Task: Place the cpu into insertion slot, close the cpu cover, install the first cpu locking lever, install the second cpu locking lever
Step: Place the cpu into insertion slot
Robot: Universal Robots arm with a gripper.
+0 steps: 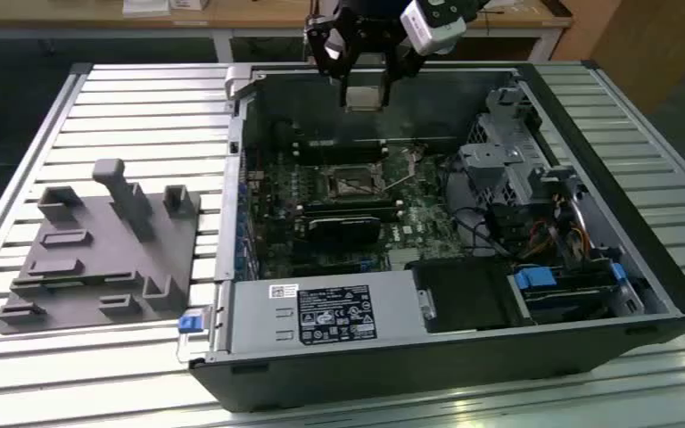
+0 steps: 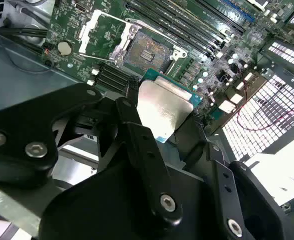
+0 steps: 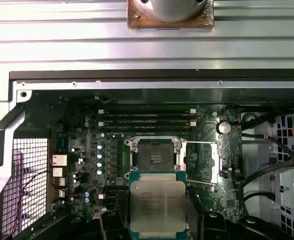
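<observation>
Gripper (image 1: 364, 87) pinching the cpu (image 3: 157, 207) by its edges, above the far side of the computer case (image 1: 378, 379), insertion slot (image 3: 156, 156) uncovered, cpu cover (image 2: 89, 32) swung open

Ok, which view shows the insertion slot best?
The first wrist view: the insertion slot faces the camera squarely, uncovered, with the held cpu clear of it. The second wrist view shows the insertion slot at a slant; in the exterior view the insertion slot is small, deep inside the computer case.

arm: raised, wrist pointing down | gripper (image 1: 364, 92): clamped on the cpu (image 3: 157, 206), held aloft
</observation>
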